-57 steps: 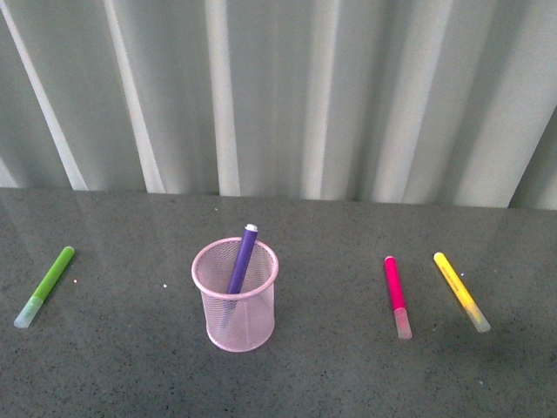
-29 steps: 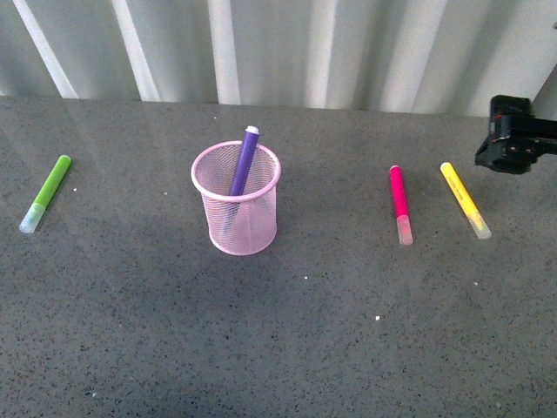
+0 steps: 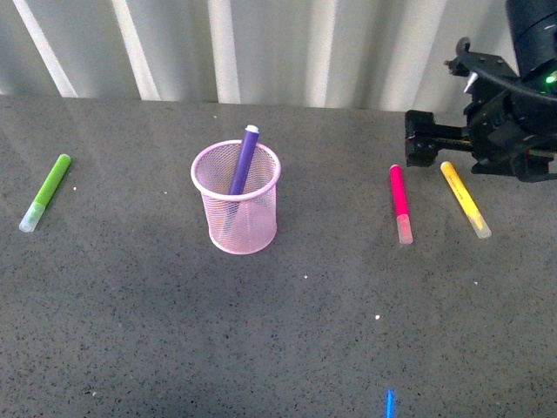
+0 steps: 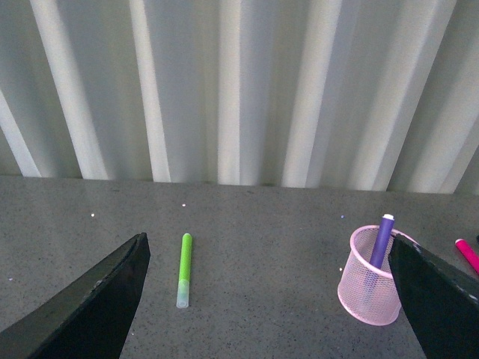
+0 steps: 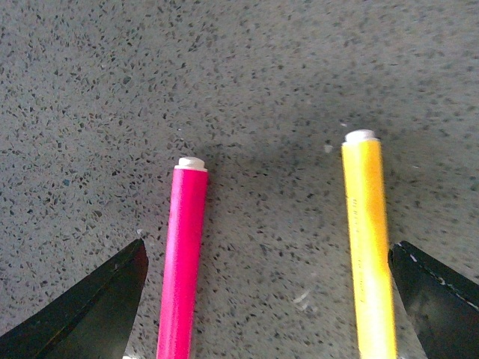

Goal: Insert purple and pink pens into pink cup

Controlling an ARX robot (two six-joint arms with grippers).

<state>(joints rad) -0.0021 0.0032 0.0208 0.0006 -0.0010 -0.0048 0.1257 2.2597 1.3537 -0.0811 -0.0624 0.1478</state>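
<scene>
The pink cup stands left of the table's middle, with the purple pen leaning inside it, tip above the rim. The pink pen lies flat on the table to the right. My right gripper hovers open just behind its far end. In the right wrist view the pink pen lies between the open fingers of the right gripper, nearer one finger. My left gripper is open and holds nothing; its view shows the cup and purple pen beside one finger.
A yellow marker lies right of the pink pen and also sits between the right gripper's fingers as the yellow marker. A lime-green marker lies at the far left. A corrugated white wall closes the back of the grey table.
The front view tilted down at first. My right arm has come in from the right edge and now sits behind the pink pen and yellow marker. The pens and cup have not moved.
</scene>
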